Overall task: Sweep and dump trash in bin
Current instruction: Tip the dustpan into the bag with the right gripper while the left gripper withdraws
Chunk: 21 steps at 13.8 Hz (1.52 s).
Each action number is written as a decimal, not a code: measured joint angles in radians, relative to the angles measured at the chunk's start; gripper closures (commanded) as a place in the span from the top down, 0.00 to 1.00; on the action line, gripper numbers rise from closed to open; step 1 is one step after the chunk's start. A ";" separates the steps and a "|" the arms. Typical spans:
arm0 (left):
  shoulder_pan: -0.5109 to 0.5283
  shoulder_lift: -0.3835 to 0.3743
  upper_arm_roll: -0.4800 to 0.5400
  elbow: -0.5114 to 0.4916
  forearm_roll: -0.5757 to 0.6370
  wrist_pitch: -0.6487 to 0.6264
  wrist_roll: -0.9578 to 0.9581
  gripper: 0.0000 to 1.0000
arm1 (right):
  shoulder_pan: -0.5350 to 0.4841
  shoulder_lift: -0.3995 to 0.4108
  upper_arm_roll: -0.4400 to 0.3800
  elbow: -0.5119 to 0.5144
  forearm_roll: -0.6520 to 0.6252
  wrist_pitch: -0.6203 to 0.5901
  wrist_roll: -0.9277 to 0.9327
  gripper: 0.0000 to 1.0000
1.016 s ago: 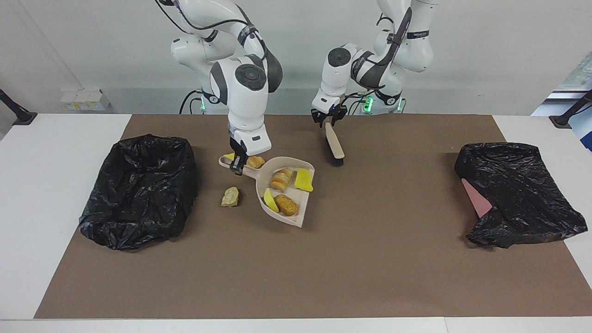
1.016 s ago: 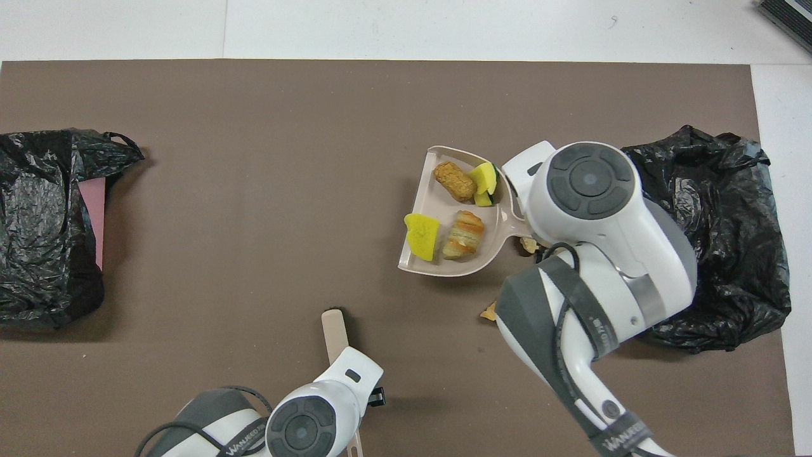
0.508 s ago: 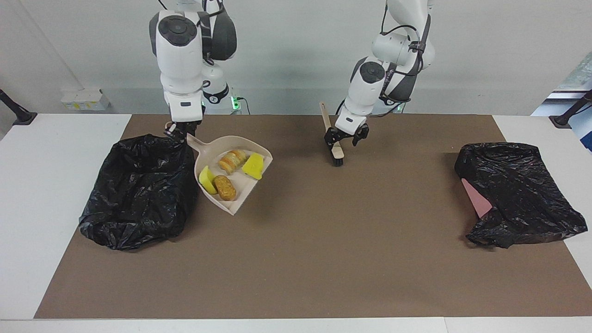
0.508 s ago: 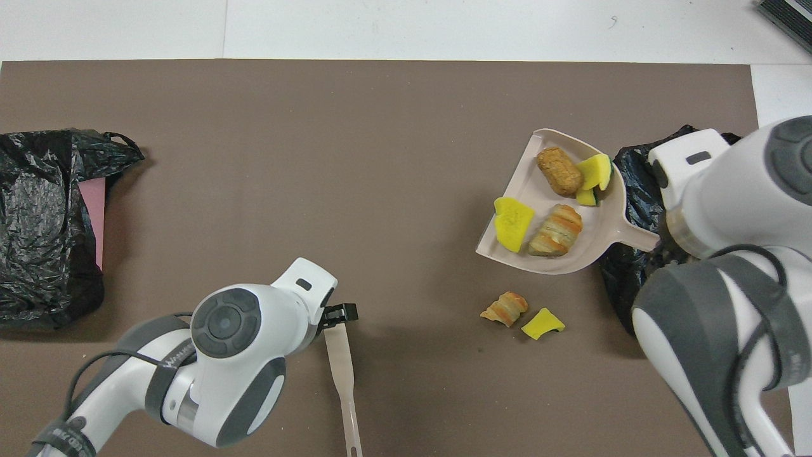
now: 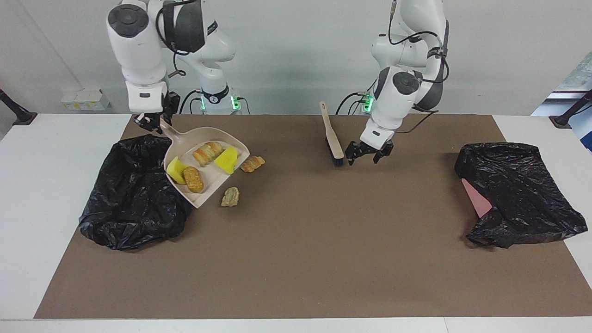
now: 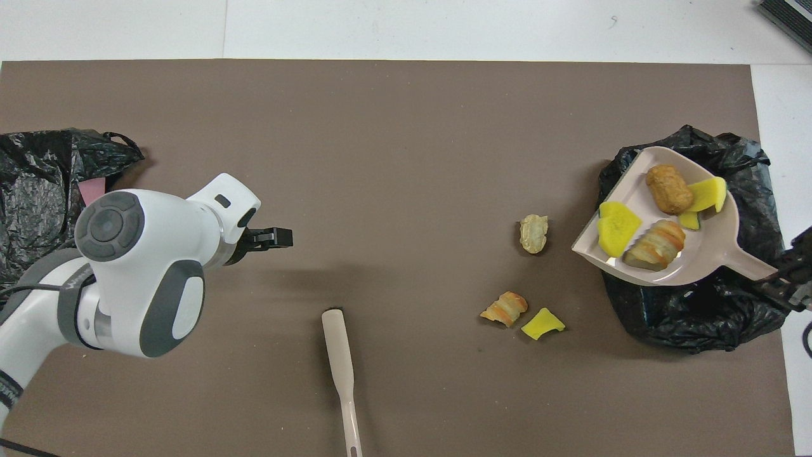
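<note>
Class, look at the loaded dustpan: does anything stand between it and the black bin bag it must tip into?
Nothing visible does. The dustpan, held by the right tool, already overhangs the bin bag.

Bright, even light from above casts soft shadows on the brown mat (image 5: 296, 259); both views sharp, without glare.

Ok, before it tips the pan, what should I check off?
1. Right gripper shut on pan handle: ok.
2. Four scraps lying in pan: ok.
3. Pan's open lip over bin: not yet.
4. Mat swept: not ok; lump, bread piece and yellow bit lie loose.
5. Left gripper open, off the brush: ok.
</note>
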 measured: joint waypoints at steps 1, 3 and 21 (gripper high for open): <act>0.019 0.010 0.000 0.026 0.006 -0.005 0.031 1.00 | -0.028 -0.001 -0.001 -0.001 0.000 -0.004 -0.003 0.00; 0.063 0.022 0.000 0.083 0.011 -0.033 0.110 1.00 | -0.065 -0.003 -0.001 -0.002 -0.005 -0.035 -0.003 0.00; 0.240 0.020 -0.003 0.489 0.094 -0.602 0.321 1.00 | 0.143 0.189 0.016 0.161 -0.560 -0.184 -0.021 0.00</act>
